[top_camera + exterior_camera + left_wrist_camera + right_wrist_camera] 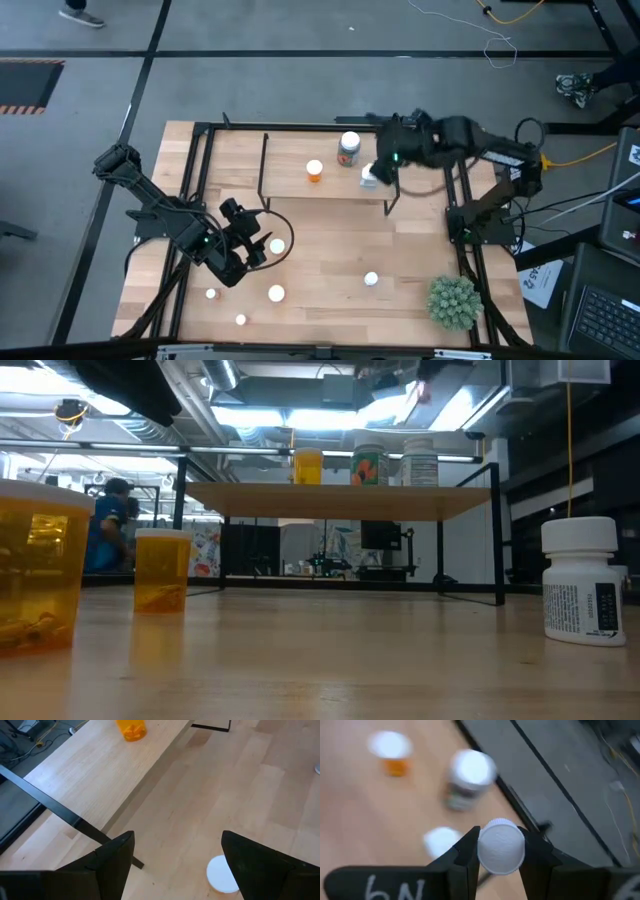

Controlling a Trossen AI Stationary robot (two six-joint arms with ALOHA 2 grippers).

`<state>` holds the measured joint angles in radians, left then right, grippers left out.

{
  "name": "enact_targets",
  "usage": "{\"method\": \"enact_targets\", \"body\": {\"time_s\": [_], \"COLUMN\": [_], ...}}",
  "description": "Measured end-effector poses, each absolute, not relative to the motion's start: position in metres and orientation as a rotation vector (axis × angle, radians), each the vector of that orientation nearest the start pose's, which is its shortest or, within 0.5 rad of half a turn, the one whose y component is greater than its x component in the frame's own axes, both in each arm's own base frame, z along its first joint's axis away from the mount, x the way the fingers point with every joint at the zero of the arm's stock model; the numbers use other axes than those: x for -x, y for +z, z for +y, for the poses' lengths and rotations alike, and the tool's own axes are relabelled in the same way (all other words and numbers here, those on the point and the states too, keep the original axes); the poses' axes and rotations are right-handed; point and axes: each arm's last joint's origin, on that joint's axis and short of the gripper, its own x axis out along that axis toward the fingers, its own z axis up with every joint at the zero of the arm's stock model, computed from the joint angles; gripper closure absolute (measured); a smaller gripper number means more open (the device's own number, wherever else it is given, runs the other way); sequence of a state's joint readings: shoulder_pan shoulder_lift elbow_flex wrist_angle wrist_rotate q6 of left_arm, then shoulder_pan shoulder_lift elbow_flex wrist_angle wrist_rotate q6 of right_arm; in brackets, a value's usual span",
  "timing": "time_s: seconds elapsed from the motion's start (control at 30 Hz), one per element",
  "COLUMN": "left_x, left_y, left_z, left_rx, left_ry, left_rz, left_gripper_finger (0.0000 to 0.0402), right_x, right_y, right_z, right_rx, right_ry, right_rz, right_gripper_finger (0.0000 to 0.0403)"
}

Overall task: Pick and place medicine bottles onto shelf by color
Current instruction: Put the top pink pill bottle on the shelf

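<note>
A robotics laboratory: grey concrete floor with loose cables at upper right, exposed ceiling ducts and strip lights at top, equipment benches at centre.

The shelf board lies bare along its left part, open to a hand from above; an orange bottle stands near its middle; toward its right end a larger jar and a white bottle crowd together, and the right hand, clamped on a white-capped bottle, hangs over them; on the bench the middle is open; white-capped bottles dot the front left around the spread left hand; a spiky green plant blocks the front right corner.
</note>
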<state>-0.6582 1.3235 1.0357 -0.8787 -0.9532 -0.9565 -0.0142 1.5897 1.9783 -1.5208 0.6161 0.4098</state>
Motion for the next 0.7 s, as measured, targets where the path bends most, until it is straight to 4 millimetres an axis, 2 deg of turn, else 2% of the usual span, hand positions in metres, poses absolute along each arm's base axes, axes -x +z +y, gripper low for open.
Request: {"method": "enact_targets", "body": {"time_s": [0.17,0.37,0.53,0.7], "left_x": [-0.205,-0.205,-0.205,-0.205], "left_y": [0.27,0.27,0.27,0.27], "left_z": [-0.128,-0.128,-0.128,-0.128], "left_rx": [0.054,0.054,0.054,0.054], "left_ry": [0.589,0.589,0.589,0.589], "left_rz": [0.576,0.576,0.576,0.575], "left_gripper_finger": [0.0106,0.0106,0.0106,0.0106], "right_x": [-0.265,-0.277,-0.28,-0.275], "right_y": [0.423,0.395,0.366,0.337], "right_z": [-0.063,-0.109,-0.135,-0.148], "right_rx": [-0.109,-0.211,-0.256,-0.306], "right_ry": [-0.794,-0.671,-0.646,-0.654], "right_rz": [1.035,1.021,1.027,1.096], "right_gripper_finger": [0.0293,0.0293,0.0293,0.0293]}}
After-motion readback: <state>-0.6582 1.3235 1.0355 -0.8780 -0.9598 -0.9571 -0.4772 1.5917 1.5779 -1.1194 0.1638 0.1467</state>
